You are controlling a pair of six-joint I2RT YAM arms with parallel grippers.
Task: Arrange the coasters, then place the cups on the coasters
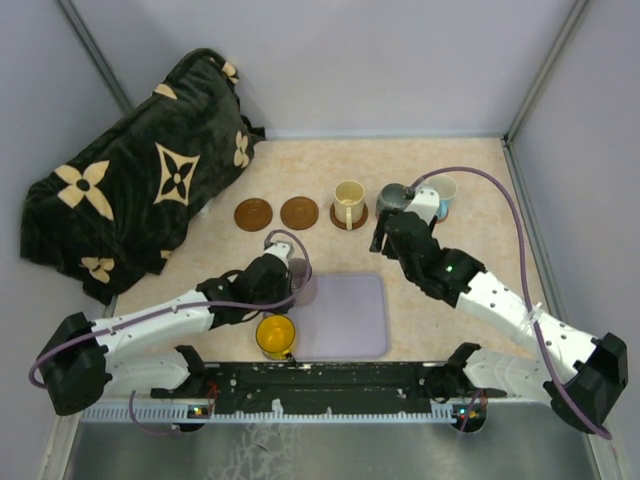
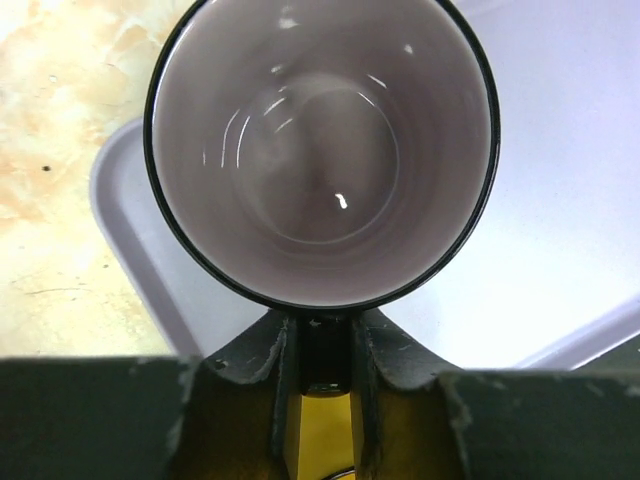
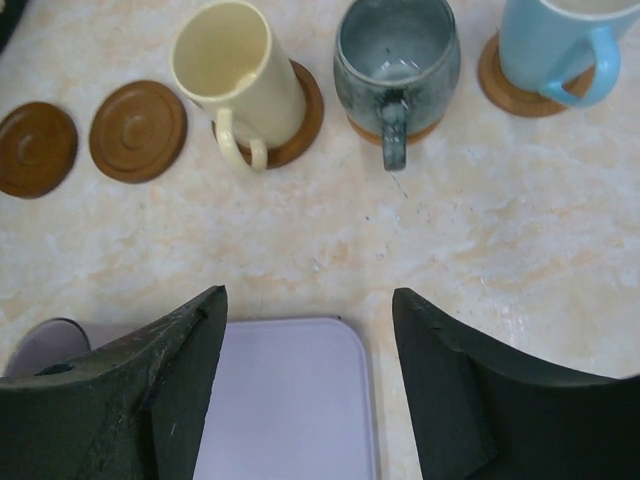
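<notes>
- I see the left hand [image 2: 325, 335] clamped on the handle of the purple-grey cup [image 2: 320, 150], over the lavender tray's [image 2: 560, 200] far left corner; lifted or resting, I cannot tell.
- Right hand [image 3: 308, 300] spread wide, holding nothing, above the surface [image 3: 450, 250].
- Cream cup [image 3: 235, 70], grey-green cup [image 3: 395, 60] and blue-white cup [image 3: 550, 40] each sit on a coaster; two bare coasters [image 3: 137, 130] lie to their left.
- Yellow cup [image 1: 275, 335] stands on the tray's near left corner.

Three cups [image 3: 238, 75] on coasters [image 3: 315, 105]; two coasters left; tray [image 3: 290, 400] in front.
</notes>
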